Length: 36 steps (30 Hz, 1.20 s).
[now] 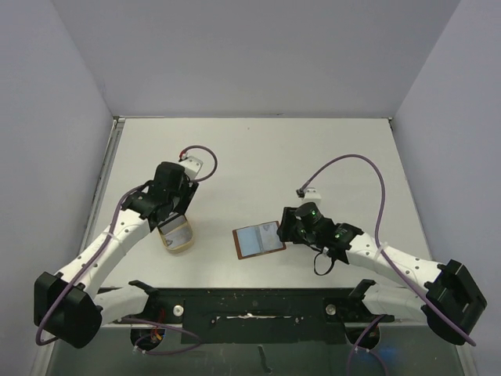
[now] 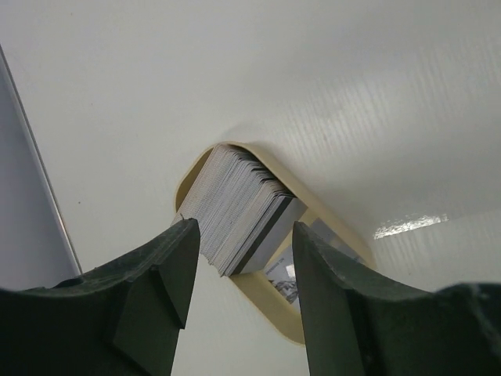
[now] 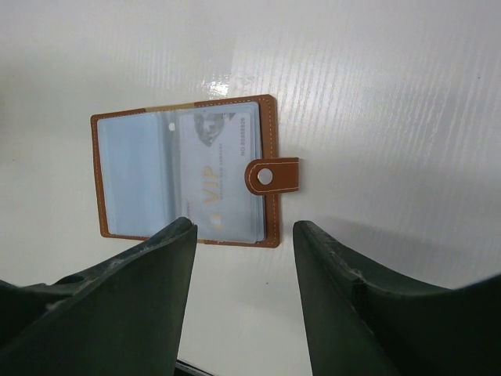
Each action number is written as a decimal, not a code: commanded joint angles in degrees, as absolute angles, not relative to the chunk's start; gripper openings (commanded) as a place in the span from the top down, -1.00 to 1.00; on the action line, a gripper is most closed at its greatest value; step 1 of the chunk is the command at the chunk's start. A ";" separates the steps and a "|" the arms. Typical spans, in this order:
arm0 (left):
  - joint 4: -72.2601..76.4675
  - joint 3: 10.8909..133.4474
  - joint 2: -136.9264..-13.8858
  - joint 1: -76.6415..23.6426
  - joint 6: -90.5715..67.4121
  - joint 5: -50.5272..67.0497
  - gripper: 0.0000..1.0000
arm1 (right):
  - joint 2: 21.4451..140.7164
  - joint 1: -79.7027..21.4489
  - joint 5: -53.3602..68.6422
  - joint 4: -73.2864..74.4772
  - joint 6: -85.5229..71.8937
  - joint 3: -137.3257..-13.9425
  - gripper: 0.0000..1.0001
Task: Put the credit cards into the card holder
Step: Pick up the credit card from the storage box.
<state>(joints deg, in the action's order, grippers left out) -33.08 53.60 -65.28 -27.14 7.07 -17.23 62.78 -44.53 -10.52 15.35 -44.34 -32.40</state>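
A thick stack of pale grey credit cards (image 2: 235,205) leans on edge in a tan rounded dish (image 2: 270,305), with one more card lying flat on the dish floor. My left gripper (image 2: 244,249) is open well above the dish (image 1: 179,240), gripping nothing. The brown card holder (image 3: 270,137) lies open and flat on the table (image 1: 257,240), showing pale blue clear pockets. One pocket holds a card marked VIP (image 3: 215,172). My right gripper (image 3: 244,231) is open with nothing in it, just off the holder's snap-tab edge (image 1: 288,227).
White walls close the table in at the back and on both sides. A metal rail (image 1: 106,176) runs along the left edge. The dark base bar (image 1: 250,305) carrying both arms lies along the near edge, and purple cables loop over each arm.
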 commanded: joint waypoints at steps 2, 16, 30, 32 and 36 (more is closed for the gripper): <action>-31.40 50.02 -68.28 -23.53 13.55 -16.89 0.00 | 60.93 -43.53 -10.37 15.56 -41.31 -35.65 -0.06; -23.94 43.41 -74.35 -23.12 13.99 -25.25 -0.10 | 59.04 -41.19 -8.94 14.68 -41.70 -33.50 -0.07; -21.57 43.32 -76.84 -23.29 14.86 -30.21 0.00 | 57.62 -38.58 -8.11 14.77 -40.38 -32.26 -0.08; -21.61 43.50 -76.65 -23.29 15.09 -30.82 0.04 | 57.87 -38.20 -7.84 14.69 -39.97 -32.34 -0.08; -21.56 43.46 -75.85 -23.38 15.23 -31.40 0.09 | 58.00 -37.64 -7.61 14.46 -39.55 -32.43 -0.08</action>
<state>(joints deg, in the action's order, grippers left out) -24.75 41.93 -77.14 -23.53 14.24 -28.38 58.39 -38.24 -8.25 16.58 -40.75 -32.75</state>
